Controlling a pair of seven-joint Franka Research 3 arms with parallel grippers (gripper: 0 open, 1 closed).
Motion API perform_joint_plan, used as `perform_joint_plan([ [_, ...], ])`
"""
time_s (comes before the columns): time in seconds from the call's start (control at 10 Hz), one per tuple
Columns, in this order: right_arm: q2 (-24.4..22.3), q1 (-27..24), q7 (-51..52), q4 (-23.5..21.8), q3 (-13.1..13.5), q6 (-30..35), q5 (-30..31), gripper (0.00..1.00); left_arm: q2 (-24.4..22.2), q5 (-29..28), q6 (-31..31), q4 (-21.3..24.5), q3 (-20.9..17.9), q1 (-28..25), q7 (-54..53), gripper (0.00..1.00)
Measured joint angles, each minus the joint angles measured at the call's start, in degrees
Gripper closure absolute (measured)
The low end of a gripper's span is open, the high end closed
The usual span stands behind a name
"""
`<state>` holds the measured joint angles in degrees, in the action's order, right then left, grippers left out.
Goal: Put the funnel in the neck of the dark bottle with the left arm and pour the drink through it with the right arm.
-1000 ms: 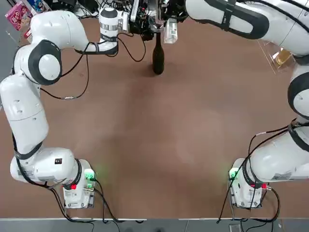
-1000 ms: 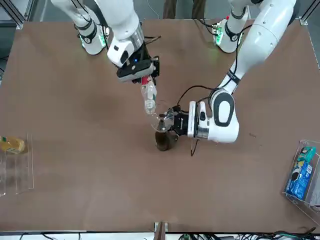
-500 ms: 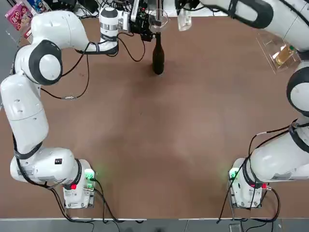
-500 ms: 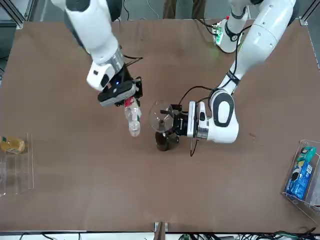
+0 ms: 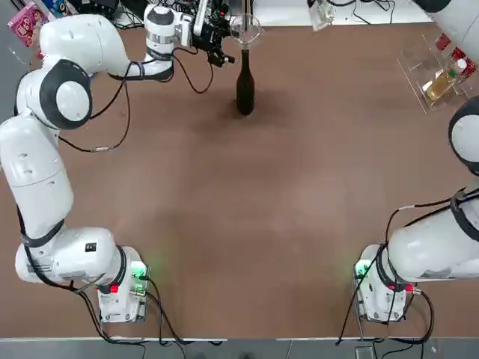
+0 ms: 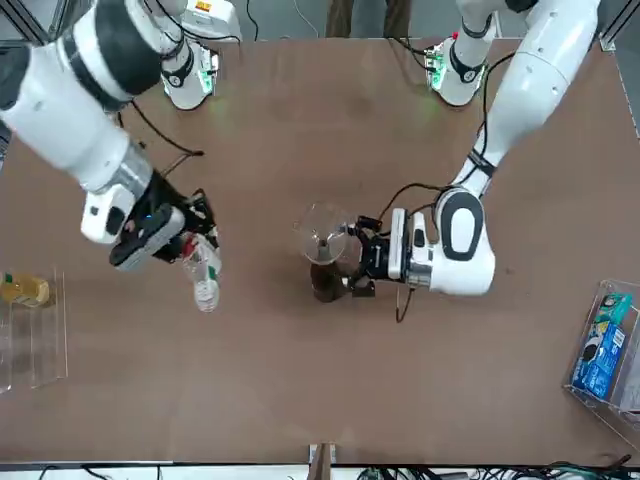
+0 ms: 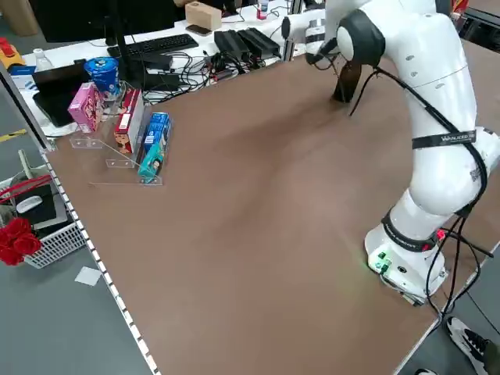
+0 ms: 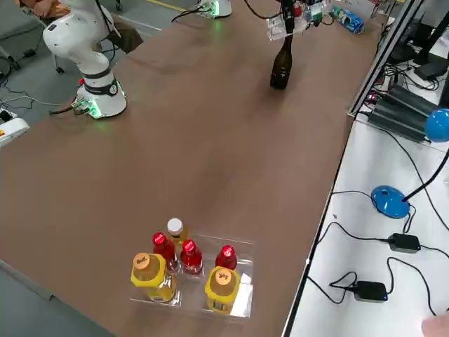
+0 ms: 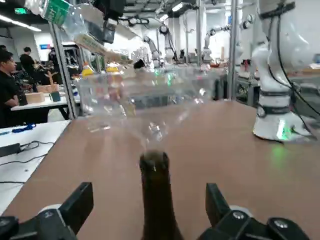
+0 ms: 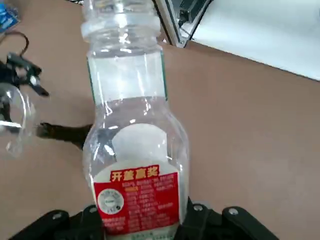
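Funnel [image 5: 246, 28] of thin clear plastic, with round wide mouth, sits with its narrow spout at the neck of the dark bottle [image 5: 245, 91], which stands upright on the brown, smooth table [image 5: 224, 187]. This bottle is of nearly black glass, slim, with long neck. From where I stand, I cannot tell how much is inside it. The second bottle [image 6: 204, 278] is see-through plastic, with rounded body and a red and white paper label; it is tilted in the air, well apart from the funnel, on the robot's right side of it. If some drink remains in it, I cannot say. At the table's right side, one clear, stiff tray [image 8: 245, 298] holds shiny bottles: two with yellow labels and brown caps, three with red caps, and one with white cap and amber liquid. Another clear tray [image 7: 160, 183], at the left side, carries smooth-faced boxes, pink, red and blue. As for the claws, the left gripper [image 9: 150, 194] is beside the dark bottle, its two black fingers wide apart and holding nothing, with the glass neck seen between them. The right gripper [image 10: 142, 220] is clamped on the plastic bottle, around its labelled part.
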<state>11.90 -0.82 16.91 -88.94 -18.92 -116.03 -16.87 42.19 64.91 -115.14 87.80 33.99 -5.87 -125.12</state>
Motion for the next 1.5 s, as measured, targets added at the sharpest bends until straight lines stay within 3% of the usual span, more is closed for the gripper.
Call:
perform_joint_plan([
  [0.1, -1.5, 0.0, 6.7, -2.4, 2.7, 0.0, -3.4, 0.52, -0.7, -3.9, 1.8, 0.4, 0.1, -2.5, 1.8, 0.0],
  [0.3, -4.8, 0.1, 20.0, -7.7, 7.4, 0.0, -9.3, 0.52, -7.1, -10.8, 3.4, 4.7, 0.2, -9.0, 11.8, 0.0],
  [0.6, -8.2, 0.1, 40.9, -15.3, 15.1, 0.4, -17.2, 0.52, -16.9, -21.8, 9.3, 6.5, 0.1, -16.8, 41.1, 0.0],
  [1.0, -8.7, 0.1, 68.2, -22.3, 23.7, 2.4, -28.2, 0.52, -17.9, -36.1, 17.2, -5.7, 0.7, -17.1, 80.8, 0.0],
  [1.3, -7.8, 0.1, 85.1, -25.8, 28.9, 6.9, -36.1, 0.52, -18.4, -42.4, 21.3, -11.0, 0.6, -17.5, 108.8, 0.01],
  [1.5, -4.4, 0.1, 96.9, -27.7, 32.3, 10.2, -41.0, 0.52, -22.7, -50.0, 22.6, -12.7, 0.6, -19.1, 121.4, 0.01],
])
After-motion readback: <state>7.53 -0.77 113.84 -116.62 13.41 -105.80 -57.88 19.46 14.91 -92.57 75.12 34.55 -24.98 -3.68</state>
